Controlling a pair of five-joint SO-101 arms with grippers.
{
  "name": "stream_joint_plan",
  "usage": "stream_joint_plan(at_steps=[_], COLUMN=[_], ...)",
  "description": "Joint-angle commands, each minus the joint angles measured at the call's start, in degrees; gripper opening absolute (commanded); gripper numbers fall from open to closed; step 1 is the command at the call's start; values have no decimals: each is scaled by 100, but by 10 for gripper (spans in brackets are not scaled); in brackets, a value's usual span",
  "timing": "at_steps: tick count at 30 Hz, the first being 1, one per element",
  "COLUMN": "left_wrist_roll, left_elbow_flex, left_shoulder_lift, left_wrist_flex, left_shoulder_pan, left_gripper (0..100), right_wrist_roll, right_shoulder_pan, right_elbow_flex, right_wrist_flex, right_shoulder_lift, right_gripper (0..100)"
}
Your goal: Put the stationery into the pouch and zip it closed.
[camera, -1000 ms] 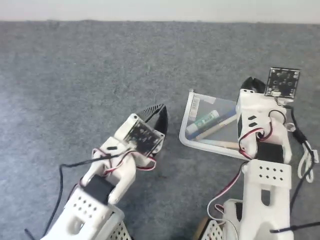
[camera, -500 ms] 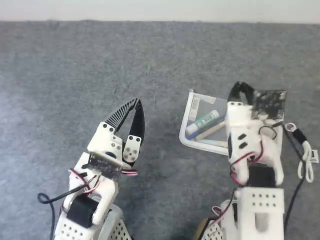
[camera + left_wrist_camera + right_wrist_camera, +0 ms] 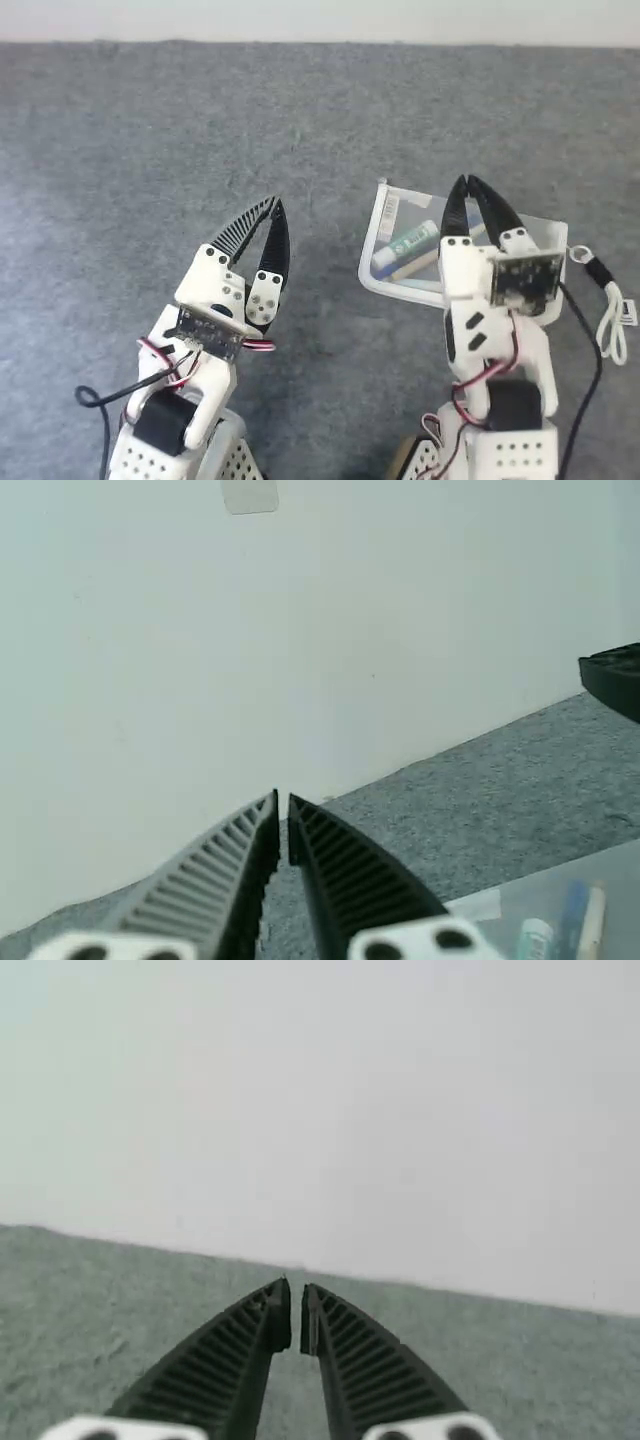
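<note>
The desk (image 3: 150, 130) is covered in grey, rough, matt cloth resembling felt. The pouch (image 3: 425, 210) is made of clear, glossy plastic, edged in white. The left claw (image 3: 275, 205) and right claw (image 3: 465, 182) are moulded in black, matt, ribbed plastic, with smooth white plastic bodies.

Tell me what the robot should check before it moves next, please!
1. Stationery inside the pouch: ok, pens show through its clear wall.
2. Pouch zipped closed: cannot tell.
3. Left gripper holding nothing: ok, shut and bare.
4. Right gripper holding nothing: ok, shut and bare.
5. Pouch lying flat on the table: ok.
</note>
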Motion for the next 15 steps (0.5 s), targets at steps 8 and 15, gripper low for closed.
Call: stream_joint_plan(at_steps=[8,15], left_wrist_roll=[114,114], left_elbow_flex=[-136,119], left_shoulder_lift=[-105,-105], left_wrist_flex=[-229,-211], left_shoulder_pan=[-422,-1090], left_gripper=[10,11], right_wrist_roll=[88,88], right_shoulder_pan=[-259,-716], right_elbow_flex=[396,519], right_wrist_flex=[48,13], right_shoulder_lift=[-1130,-1112], right_gripper=[9,10])
